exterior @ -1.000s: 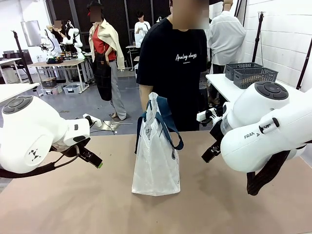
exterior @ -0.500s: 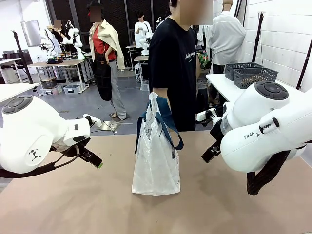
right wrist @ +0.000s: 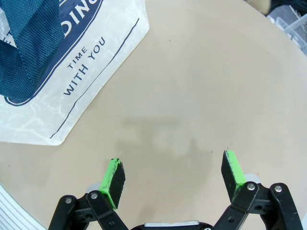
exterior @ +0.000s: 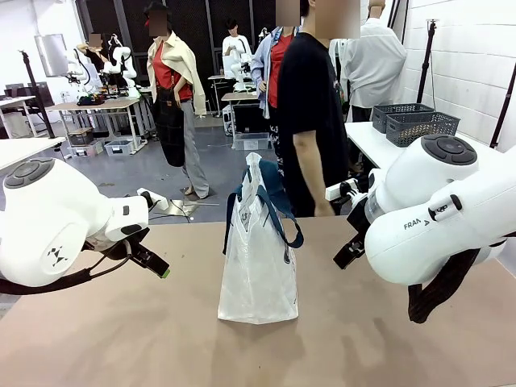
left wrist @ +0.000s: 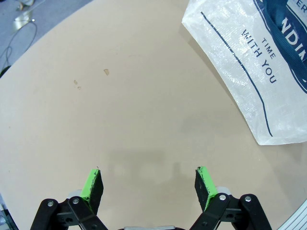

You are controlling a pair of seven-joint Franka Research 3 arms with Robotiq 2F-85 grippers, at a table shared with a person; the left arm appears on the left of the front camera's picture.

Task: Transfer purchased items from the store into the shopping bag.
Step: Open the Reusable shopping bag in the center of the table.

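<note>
Both sets of jaws gape wide and hold nothing. The left gripper (left wrist: 149,184) hangs over bare tan table (left wrist: 134,96) with its green pads (left wrist: 92,184) well apart. The shopping bag (left wrist: 249,72) sits toward its 2 o'clock, clear of the fingers. The right gripper (right wrist: 175,175) hangs likewise, with the bag toward 10 o'clock. Seen from the front, the bag stands upright mid-table between the arms, its navy handles (exterior: 278,201) draped over its top. A person (exterior: 310,121) stands at its 12 o'clock, beyond the far edge, turned sideways.

One shopping bag (exterior: 258,266), two tools — a left tool (left wrist: 148,184) and a right tool (right wrist: 175,178) — two mesh baskets (exterior: 395,113) (exterior: 427,126), one table (exterior: 121,339).
</note>
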